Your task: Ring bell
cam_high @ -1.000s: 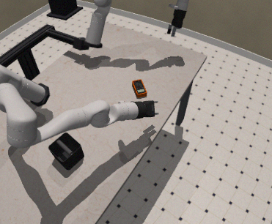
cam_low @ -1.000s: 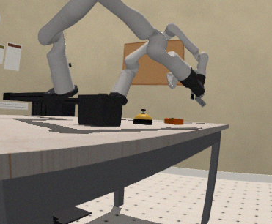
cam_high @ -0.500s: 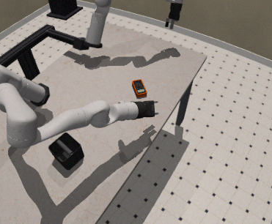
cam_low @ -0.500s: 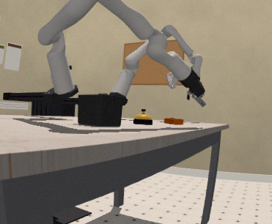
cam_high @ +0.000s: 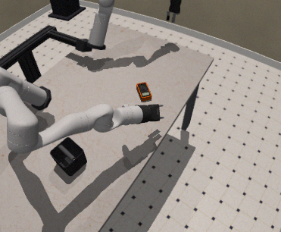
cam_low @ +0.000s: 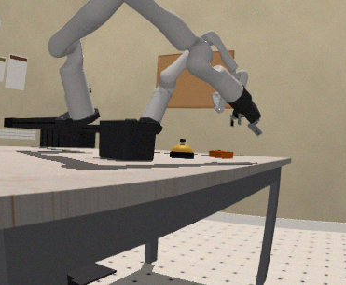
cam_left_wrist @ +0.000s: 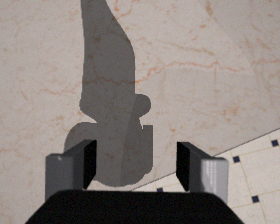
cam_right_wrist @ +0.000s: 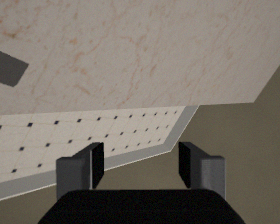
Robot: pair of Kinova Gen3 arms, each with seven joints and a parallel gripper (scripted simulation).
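The bell (cam_low: 182,149), a yellow dome on a black base with a black button (cam_low: 183,140) on top, stands upright on the table in the exterior view. The top view does not show it, and neither wrist view does. My left gripper (cam_high: 170,17) (cam_low: 235,121) (cam_left_wrist: 136,158) is open and empty, high near the table's far edge and away from the bell. My right gripper (cam_high: 162,111) (cam_low: 255,128) (cam_right_wrist: 141,158) is open and empty, raised near the table's long edge, beyond the multimeter in the exterior view. Nothing touches the bell's button.
An orange multimeter (cam_high: 144,92) (cam_low: 221,154) lies on the table (cam_high: 179,72). A black open box (cam_high: 70,159) (cam_low: 127,140) stands left of the bell in the exterior view. The right arm (cam_high: 80,120) stretches above the table between the box and the multimeter in the top view.
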